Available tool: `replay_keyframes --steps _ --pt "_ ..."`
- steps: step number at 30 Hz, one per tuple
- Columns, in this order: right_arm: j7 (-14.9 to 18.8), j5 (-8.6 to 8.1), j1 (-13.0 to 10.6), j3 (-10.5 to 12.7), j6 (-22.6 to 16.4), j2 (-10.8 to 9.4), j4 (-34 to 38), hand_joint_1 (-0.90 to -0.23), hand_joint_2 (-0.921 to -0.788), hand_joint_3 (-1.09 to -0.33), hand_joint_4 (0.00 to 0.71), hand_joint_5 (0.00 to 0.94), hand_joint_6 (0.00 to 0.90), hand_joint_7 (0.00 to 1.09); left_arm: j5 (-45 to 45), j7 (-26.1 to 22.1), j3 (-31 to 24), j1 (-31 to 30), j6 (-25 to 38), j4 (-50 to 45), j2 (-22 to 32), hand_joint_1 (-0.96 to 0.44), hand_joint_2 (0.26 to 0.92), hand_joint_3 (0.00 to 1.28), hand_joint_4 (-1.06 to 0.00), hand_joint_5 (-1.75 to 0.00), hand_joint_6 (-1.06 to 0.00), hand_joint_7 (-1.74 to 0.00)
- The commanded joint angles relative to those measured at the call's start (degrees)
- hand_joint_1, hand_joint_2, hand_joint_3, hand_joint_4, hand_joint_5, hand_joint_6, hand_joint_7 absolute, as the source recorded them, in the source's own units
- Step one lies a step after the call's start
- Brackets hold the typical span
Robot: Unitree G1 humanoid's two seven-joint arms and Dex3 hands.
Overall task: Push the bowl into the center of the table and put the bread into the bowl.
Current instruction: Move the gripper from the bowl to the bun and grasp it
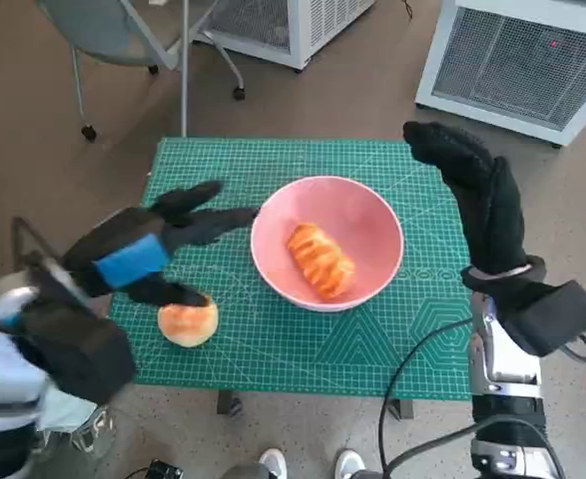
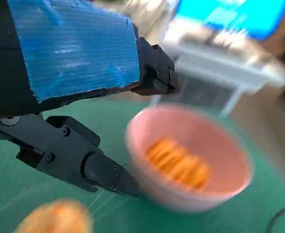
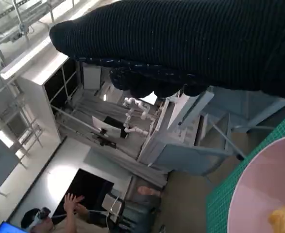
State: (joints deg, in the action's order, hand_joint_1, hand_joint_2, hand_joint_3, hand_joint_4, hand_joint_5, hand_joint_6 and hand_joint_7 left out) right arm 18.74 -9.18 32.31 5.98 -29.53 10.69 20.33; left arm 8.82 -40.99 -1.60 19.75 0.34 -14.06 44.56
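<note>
A pink bowl (image 1: 367, 222) stands near the middle of the green cutting mat (image 1: 273, 349), with a ridged orange bread (image 1: 319, 259) lying inside it. A round bun (image 1: 188, 324) lies on the mat to the bowl's left. My left hand (image 1: 148, 254) hovers just left of the bowl with its fingers spread towards the rim and its thumb over the bun; it holds nothing. My right hand (image 1: 477, 185) is stretched out above the mat's far right corner, empty and apart from the bowl. The left wrist view shows the bowl (image 2: 220, 145), bread (image 2: 178, 162) and bun (image 2: 55, 218), all blurred.
A wheeled chair (image 1: 123, 30) stands beyond the table's far left corner. White grilled units (image 1: 522, 60) sit on the floor at the back. Shoes (image 1: 307, 464) show at the near edge. A person (image 3: 69, 213) appears far off in the right wrist view.
</note>
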Motion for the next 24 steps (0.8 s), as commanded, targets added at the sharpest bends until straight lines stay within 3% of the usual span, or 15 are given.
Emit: replay_keyframes --steps 1,16,24 --pt "0.2 0.05 -0.9 -0.4 0.0 -0.4 1.3 -0.639 -0.921 -0.714 0.219 0.001 -0.001 0.55 -0.8 -2.8 -0.3 -1.8 3.5 -2.3 2.5 -0.31 0.796 0.00 -0.08 0.00 -0.32 0.00" --pt "0.0 0.95 -0.4 -0.8 -0.7 -0.2 2.1 -0.642 -0.921 -0.725 0.221 0.001 0.000 0.55 2.5 -2.9 1.5 -4.9 3.7 -1.5 4.0 -0.27 0.779 0.00 -0.14 -0.01 -0.34 -0.01" --pt "0.4 1.14 0.1 -0.9 -0.9 0.3 3.3 -0.651 -0.921 -0.724 0.223 0.002 -0.001 0.55 6.5 -5.4 7.0 -4.8 8.9 -0.5 3.9 -0.18 0.779 0.00 -0.18 -0.01 -0.36 -0.01"
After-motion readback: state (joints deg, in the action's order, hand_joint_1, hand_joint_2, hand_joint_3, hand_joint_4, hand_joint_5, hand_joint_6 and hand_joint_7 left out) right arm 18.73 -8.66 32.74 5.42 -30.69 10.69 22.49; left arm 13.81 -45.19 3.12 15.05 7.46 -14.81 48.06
